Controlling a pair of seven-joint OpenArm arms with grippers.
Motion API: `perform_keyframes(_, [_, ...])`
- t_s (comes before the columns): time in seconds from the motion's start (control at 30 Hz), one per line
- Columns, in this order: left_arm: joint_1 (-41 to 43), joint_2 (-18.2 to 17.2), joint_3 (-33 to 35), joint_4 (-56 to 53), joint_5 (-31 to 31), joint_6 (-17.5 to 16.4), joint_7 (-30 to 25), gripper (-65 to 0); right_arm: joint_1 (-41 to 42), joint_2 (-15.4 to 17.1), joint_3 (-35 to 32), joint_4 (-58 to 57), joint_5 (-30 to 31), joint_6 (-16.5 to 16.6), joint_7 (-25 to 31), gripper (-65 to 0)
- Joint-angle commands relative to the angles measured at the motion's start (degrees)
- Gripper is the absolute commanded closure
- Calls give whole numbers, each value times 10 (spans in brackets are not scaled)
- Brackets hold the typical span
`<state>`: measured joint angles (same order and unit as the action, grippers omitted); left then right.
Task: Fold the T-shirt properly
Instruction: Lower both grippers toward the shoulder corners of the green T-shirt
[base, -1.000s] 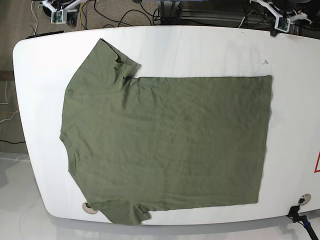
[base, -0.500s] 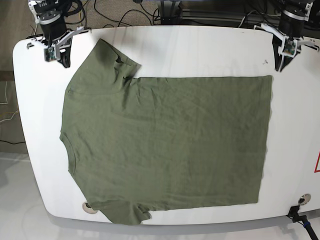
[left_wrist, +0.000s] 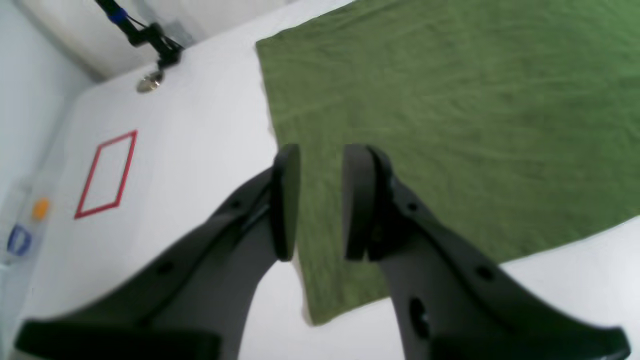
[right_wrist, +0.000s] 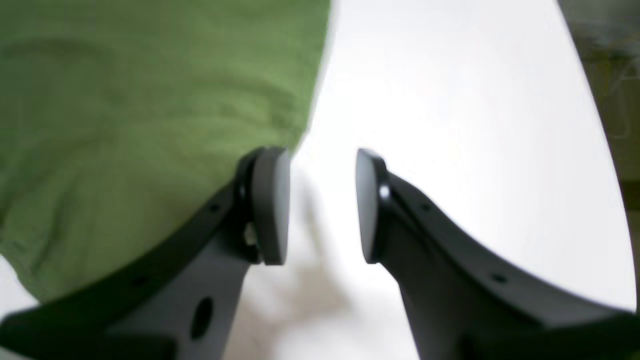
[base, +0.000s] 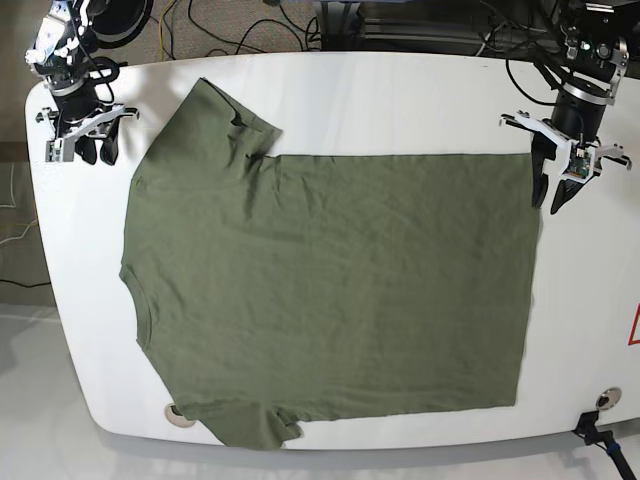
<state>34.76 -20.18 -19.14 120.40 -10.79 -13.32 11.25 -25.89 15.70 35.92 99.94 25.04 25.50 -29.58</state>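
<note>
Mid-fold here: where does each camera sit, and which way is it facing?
Base: overhead, looking down on the table and the flat T-shirt; both arms show at the top corners.
Left wrist: behind the open left gripper, facing the T-shirt's bottom edge and a red tape outline.
Right wrist: behind the open right gripper, facing the sleeve edge.
All three views share the T-shirt.

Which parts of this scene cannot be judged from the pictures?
- Base view: the plain olive-green cotton T-shirt hides the table under it; only part of a round fitting peeks out at its lower left.
- Right wrist view: motion blur; the open right pincer covers part of the T-shirt.
- Left wrist view: the open left pincer covers part of the hem; the blue and orange items at the left edge are blurred.
</note>
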Motion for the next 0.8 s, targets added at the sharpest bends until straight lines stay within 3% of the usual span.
perform_keyframes(0.0, [-22, -4, 0, 2, -8, -2, -6, -119, 17, 17, 5, -7, 3, 4, 10, -217])
perform_keyframes(0.27, [-83, 6, 33, -42, -20, -21, 21, -133, 56, 31, -12, -23, -51, 4, 12, -218])
perform_keyframes(0.37, [-80, 0, 28, -36, -23, -26, 11, -127, 62, 25, -6, -64, -23, 7, 4, -222])
perform_keyframes(0.77, [-79, -2, 32, -40, -22, -29, 10, -126, 99, 26, 1, -168, -10, 21, 10, -223])
